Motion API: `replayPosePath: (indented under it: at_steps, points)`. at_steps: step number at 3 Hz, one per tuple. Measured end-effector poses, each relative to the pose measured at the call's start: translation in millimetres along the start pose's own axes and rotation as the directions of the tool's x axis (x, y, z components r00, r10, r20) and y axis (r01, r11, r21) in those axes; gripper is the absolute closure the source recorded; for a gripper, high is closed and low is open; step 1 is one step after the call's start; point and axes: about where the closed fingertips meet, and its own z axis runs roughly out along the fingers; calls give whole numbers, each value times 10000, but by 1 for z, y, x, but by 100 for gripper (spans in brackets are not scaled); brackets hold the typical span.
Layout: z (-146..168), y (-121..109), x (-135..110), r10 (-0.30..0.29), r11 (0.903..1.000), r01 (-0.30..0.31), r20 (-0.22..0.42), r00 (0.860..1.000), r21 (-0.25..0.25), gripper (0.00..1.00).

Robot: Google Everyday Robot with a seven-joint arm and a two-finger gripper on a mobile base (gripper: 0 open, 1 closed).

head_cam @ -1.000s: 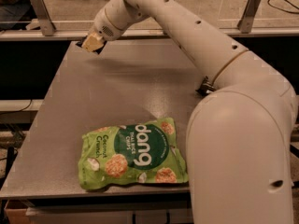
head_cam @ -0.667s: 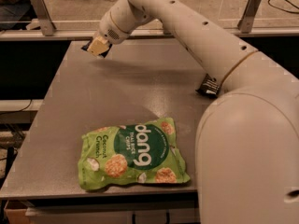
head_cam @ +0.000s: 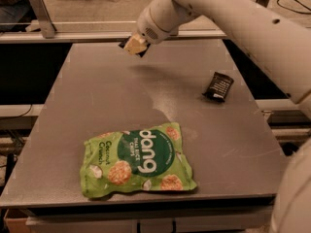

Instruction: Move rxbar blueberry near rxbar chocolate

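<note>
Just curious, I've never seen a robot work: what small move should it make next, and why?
Probably carry the end effector, which holds the rxbar blueberry above the table's far side, across toward the rxbar chocolate, which lies well apart from it.

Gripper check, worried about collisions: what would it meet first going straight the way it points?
Likely the grey tabletop down-left of the gripper, which holds a navy-blue wrapped bar; depth unclear.
</note>
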Motion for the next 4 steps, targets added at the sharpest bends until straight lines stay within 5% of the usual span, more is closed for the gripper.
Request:
replayPosePath:
  at_steps: [1,2,4]
  points:
    - [-44,-18,35,349,9977,-332,-272,9990,591,100]
    - [-73,-32,70,624,9963,-604,-312,9976,610,100]
    - [-92,-31,140,1418,9899,-1419,-182,9897,-65,100]
